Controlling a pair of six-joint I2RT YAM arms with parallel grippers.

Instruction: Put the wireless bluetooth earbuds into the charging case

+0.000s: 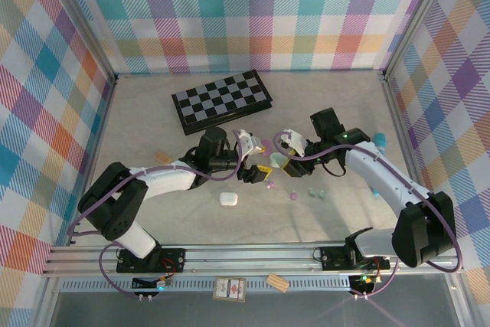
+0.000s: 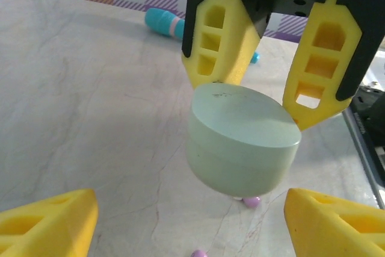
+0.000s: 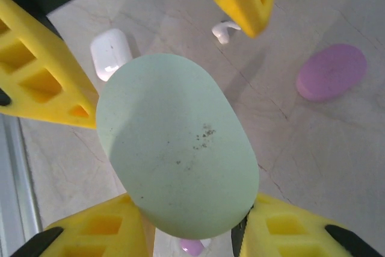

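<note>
My right gripper is shut on a mint-green oval charging case, holding it lid down above the table. In the left wrist view the case hangs between the right arm's yellow fingers. My left gripper stands open, its fingers on either side of the case without gripping it. Two lilac earbuds lie on the table beneath. From above, both grippers meet at mid-table, with mint earbuds just in front. A white earbud lies near a lilac case.
A white case sits in front of the left gripper. A folded chessboard lies at the back. A teal-and-pink toy and other teal items lie along the right wall. Checked walls enclose the table.
</note>
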